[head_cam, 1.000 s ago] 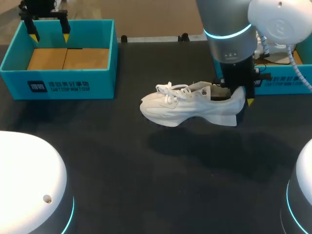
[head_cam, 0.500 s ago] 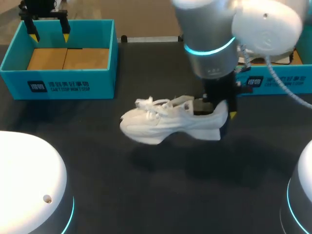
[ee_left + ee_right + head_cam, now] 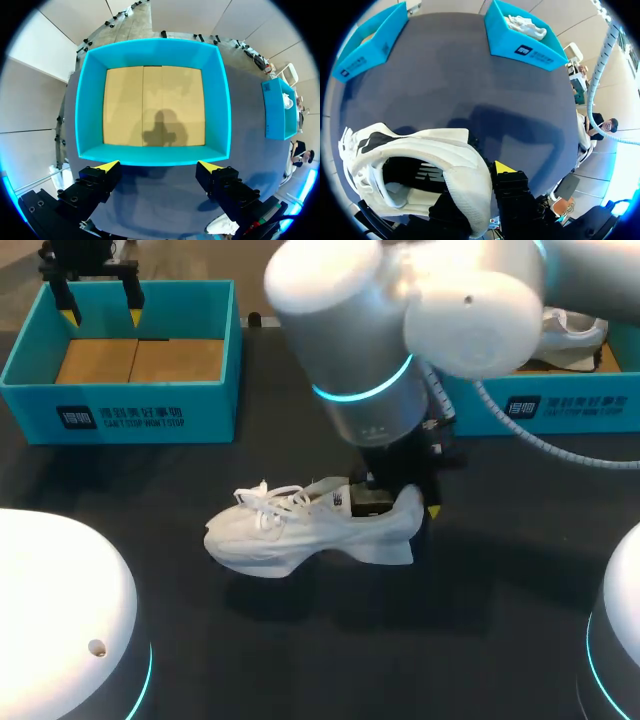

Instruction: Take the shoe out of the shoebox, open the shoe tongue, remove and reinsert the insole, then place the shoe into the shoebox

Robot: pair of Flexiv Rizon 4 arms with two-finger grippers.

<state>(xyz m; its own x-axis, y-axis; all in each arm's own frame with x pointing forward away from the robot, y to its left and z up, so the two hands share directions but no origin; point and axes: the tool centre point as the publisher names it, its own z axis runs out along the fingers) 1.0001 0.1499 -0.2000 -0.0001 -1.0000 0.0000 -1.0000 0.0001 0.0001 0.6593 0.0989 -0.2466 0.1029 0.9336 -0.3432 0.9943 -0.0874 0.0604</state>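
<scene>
White sneaker [image 3: 300, 530] hangs sideways from the right claw [image 3: 402, 508], its heel pinched in the claw and its toe and loose laces pointing away toward my left side. The claw is clamped on the heel wall: one finger [image 3: 372, 502] sits down inside the shoe's opening and the other, yellow-tipped, presses on the outside of the heel. In the right wrist view the heel cup fills the space just beside the outer finger [image 3: 512, 192], with the dark inside of the shoe open next to it. The sole is clear of the black table [image 3: 300, 660] below the claw; a shadow lies under it. Well ahead of the right claw in its wrist view, at the table's far edge, stands a teal shoebox [image 3: 525, 50] with a second white shoe [image 3: 525, 25] lying in it. The left claw [image 3: 157, 167] hovers over the near wall of the other teal shoebox [image 3: 150, 155], its fingers spread wide and gripping nothing, with the box's bare cardboard floor ahead of the tips.
</scene>
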